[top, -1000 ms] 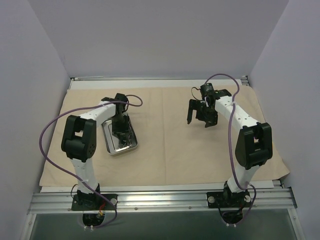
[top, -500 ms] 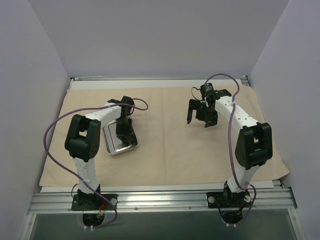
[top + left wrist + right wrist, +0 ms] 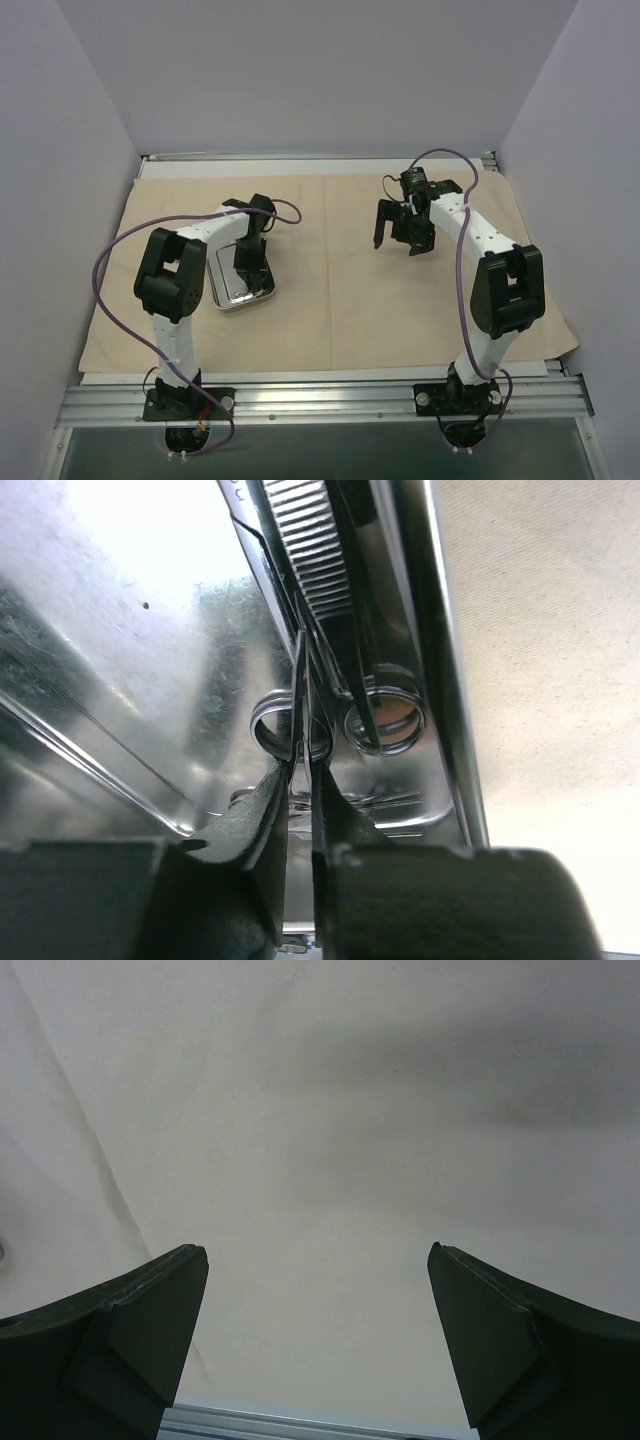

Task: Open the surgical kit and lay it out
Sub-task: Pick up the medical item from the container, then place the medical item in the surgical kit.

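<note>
The left gripper has slid toward the right side of the steel tray over the last second, and its jaws have come in from half open to a narrow slit. In the wrist view they pinch a thin metal strip standing on edge between the fingertips. That reads as the pick of the first instrument, just made. I judge the hold is only now firming up, so a lift is the next thing to watch.

The right gripper has not moved at all. It hangs over the far right part of the beige cloth, jaws spread wide and empty.

The cloth already lies flat across the table, so the opening looks done. The laying out has barely begun, with the tray sitting on the left half of the cloth.

Now the count:
- one cloth
- one tray
- two arms

Inside the tray, close up, I count two finger rings side by side, one ribbed handle and the pinched strip. That makes at least two instruments. The exact number is hidden by glare and reflections.
</note>
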Tool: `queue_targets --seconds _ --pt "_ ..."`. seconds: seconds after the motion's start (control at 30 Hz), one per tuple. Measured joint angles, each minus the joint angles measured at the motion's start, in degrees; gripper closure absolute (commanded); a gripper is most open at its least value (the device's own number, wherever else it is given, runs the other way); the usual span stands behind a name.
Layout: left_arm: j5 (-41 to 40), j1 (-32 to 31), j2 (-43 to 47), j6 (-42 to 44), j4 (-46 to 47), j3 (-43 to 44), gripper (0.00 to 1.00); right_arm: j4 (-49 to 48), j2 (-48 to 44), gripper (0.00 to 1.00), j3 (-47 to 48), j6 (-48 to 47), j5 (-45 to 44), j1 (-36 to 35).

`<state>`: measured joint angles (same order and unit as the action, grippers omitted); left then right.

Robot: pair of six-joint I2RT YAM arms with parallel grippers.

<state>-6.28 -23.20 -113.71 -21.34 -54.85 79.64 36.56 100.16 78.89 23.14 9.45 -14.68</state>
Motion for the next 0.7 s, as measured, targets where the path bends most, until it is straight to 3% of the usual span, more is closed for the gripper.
queue_targets --seconds 0.23,0.7 --pt "-1.07 0.00 0.00 0.22 -1.49 0.90 0.98 0.04 0.00 0.00 0.35 -0.02 0.24 -0.15" --pt "0.92 2.97 4.26 1.95 -8.85 10.47 0.98 -2.93 3.21 0.09 9.42 -0.70 6.49 -0.98"
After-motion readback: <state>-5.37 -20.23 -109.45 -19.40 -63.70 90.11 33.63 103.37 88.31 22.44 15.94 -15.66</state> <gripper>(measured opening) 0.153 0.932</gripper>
